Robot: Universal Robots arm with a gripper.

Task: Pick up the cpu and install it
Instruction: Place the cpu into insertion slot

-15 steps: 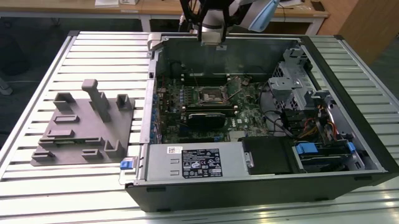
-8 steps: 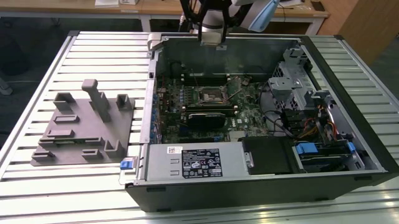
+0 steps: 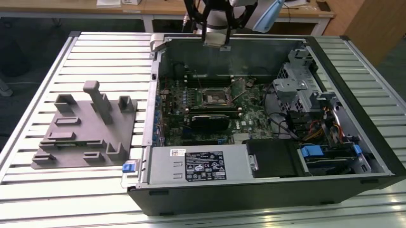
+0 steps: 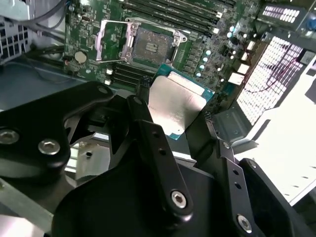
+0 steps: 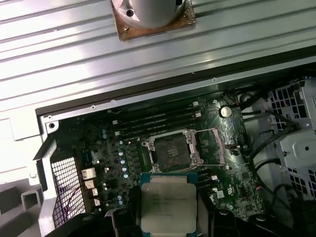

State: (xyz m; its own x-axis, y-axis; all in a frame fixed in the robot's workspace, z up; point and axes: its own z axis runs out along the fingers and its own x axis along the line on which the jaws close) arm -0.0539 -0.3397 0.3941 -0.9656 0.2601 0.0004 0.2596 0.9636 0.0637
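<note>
The gripper's (image 4: pixel 174 111) fingers (image 4: pixel 148 131) clamp the cpu (image 4: pixel 177 98) by its edges, above the motherboard (image 5: pixel 111 143) and near its open socket (image 5: pixel 173 150).

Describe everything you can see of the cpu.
The cpu is a flat square chip with a dull silvery metal top bearing faint print and a thin teal-green edge. The gripper clamps it by two opposite sides, and its metal top faces both wrist cameras. It is held in the air, apart from the open, empty socket.

Cpu (image 5: pixel 169 205) gleaming silver with teal-green edging, motherboard (image 3: pixel 254 114) showing dark green, slatted surface (image 3: pixel 95 52) shining in pale grey stripes, case (image 3: pixel 254 194) looking black
</note>
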